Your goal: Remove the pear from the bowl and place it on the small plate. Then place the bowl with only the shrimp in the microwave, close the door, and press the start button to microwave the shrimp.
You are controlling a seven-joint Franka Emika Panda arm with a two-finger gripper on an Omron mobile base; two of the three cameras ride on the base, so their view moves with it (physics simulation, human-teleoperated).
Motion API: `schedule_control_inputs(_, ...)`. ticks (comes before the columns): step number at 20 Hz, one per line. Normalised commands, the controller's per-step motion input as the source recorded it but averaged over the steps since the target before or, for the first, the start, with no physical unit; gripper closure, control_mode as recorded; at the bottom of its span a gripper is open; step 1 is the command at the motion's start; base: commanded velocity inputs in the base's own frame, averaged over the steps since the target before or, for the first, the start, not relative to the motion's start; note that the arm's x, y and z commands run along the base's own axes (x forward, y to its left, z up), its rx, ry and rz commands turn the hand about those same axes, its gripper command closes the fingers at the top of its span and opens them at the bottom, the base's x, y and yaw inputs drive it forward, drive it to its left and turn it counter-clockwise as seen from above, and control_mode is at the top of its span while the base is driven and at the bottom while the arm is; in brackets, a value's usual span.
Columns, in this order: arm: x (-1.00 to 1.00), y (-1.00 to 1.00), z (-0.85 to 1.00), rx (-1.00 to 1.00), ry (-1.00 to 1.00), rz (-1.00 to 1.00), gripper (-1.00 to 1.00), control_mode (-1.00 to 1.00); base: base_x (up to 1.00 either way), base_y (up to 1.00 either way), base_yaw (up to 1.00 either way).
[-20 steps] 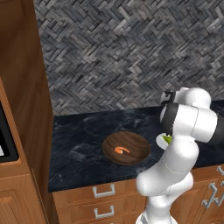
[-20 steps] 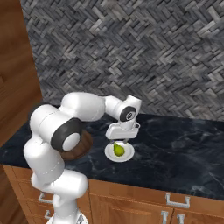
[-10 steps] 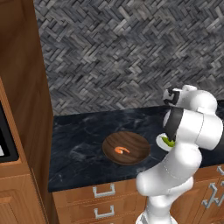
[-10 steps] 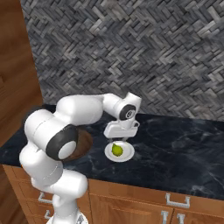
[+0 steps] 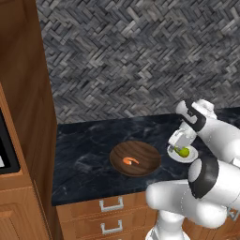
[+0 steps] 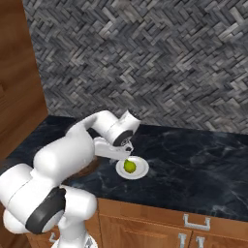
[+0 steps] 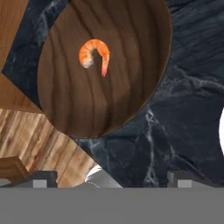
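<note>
One yellow-green pear [image 6: 129, 166] sits on one white plate [image 6: 141, 171]; we count one orange shrimp [image 7: 94, 55] in one brown bowl [image 7: 131, 83]. Pincer [image 6: 127, 151] fingers stand apart.

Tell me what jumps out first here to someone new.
The big white arm, bent low over the dark counter, its pincer just above the plate where the pear sits. Next, the bowl left of the plate, holding just the orange shrimp. Behind it all, a grey herringbone wall.
</note>
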Motion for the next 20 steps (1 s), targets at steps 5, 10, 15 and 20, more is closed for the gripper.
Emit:
schedule_control_inputs(5, 0.18, 0.58, -0.24, 0.01, 0.03, -0.11, -1.00, -1.00, 0.00, 0.00, 0.00)
schedule_control_inputs(10, 0.35, 0.13, -0.27, 0.00, 0.07, -0.06, -1.00, -1.00, 0.00, 0.00, 0.00)
schedule_control_inputs(15, 0.20, -0.05, -0.15, 0.02, 0.09, -0.04, -1.00, -1.00, 0.00, 0.00, 0.00)
schedule_control_inputs(20, 0.16, -0.08, -0.16, 0.06, 0.09, -0.03, -1.00, -1.00, 0.00, 0.00, 0.00)
